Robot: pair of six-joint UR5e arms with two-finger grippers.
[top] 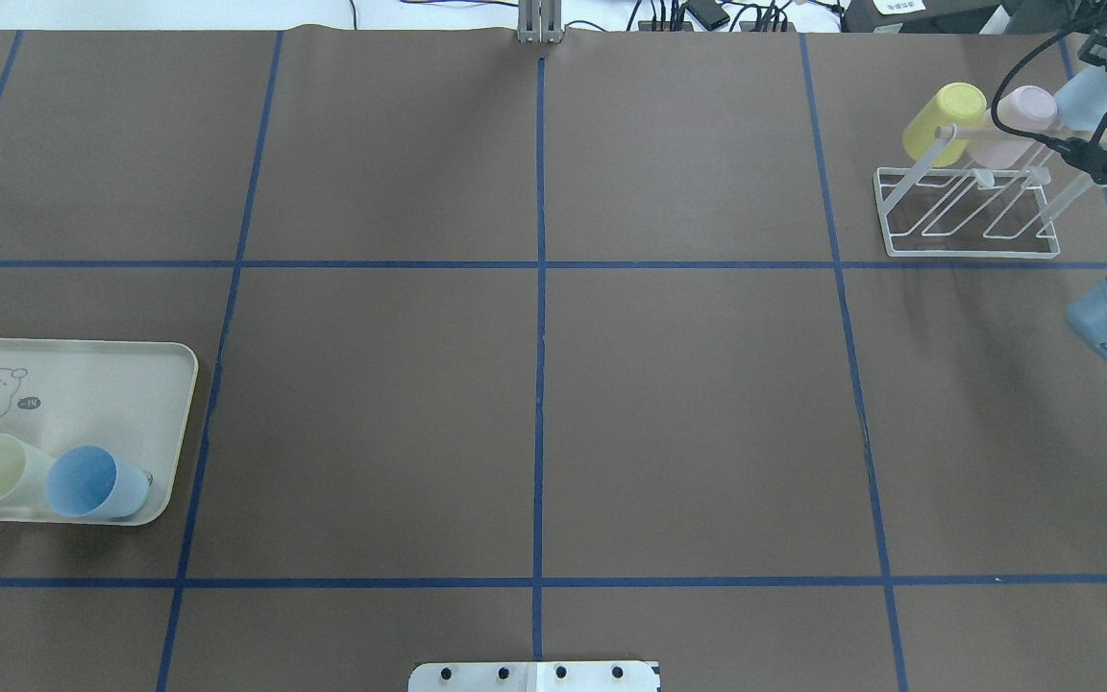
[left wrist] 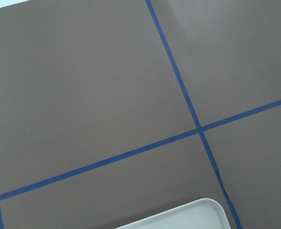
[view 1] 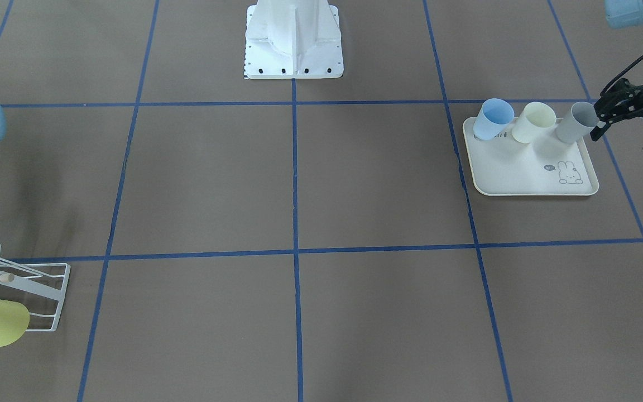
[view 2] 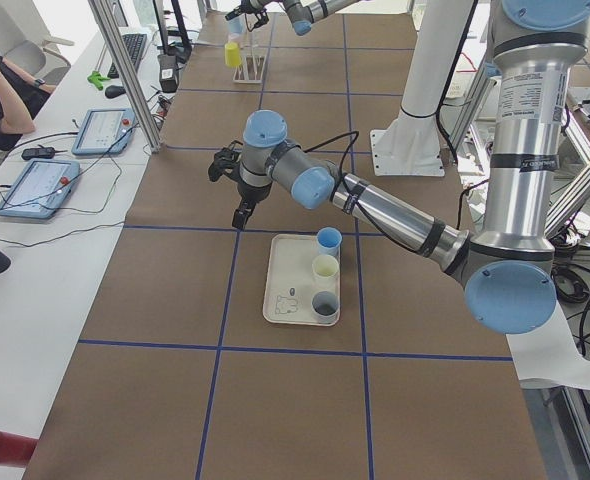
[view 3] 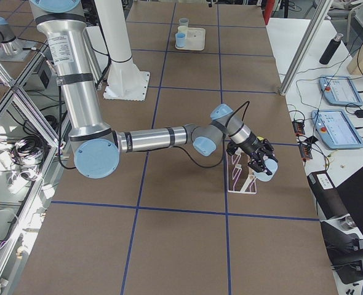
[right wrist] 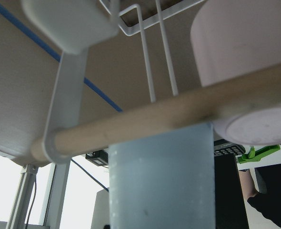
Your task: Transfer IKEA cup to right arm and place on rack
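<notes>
At the rack [top: 971, 231], my right gripper [top: 1104, 111] is shut on a pale blue IKEA cup [top: 1082, 91], held at the rack's wooden dowel [right wrist: 131, 126] beside a pink cup [top: 1020, 113]. The right wrist view shows the blue cup [right wrist: 159, 176] just behind the dowel, with the pink cup [right wrist: 245, 43] resting on it. A yellow-green cup [top: 943, 120] hangs on the rack's other end. Across the table, my left gripper [view 1: 625, 139] is open with nothing in it, its fingers well away from a grey cup [view 1: 575, 121] on the tray.
The cream rabbit-print tray [view 1: 522, 173] also holds a blue cup [view 1: 492, 118] and a cream cup [view 1: 533, 121]. The robot's white base [view 1: 293, 44] stands at the table's middle edge. A person sits at a side desk [view 2: 35, 180] with tablets.
</notes>
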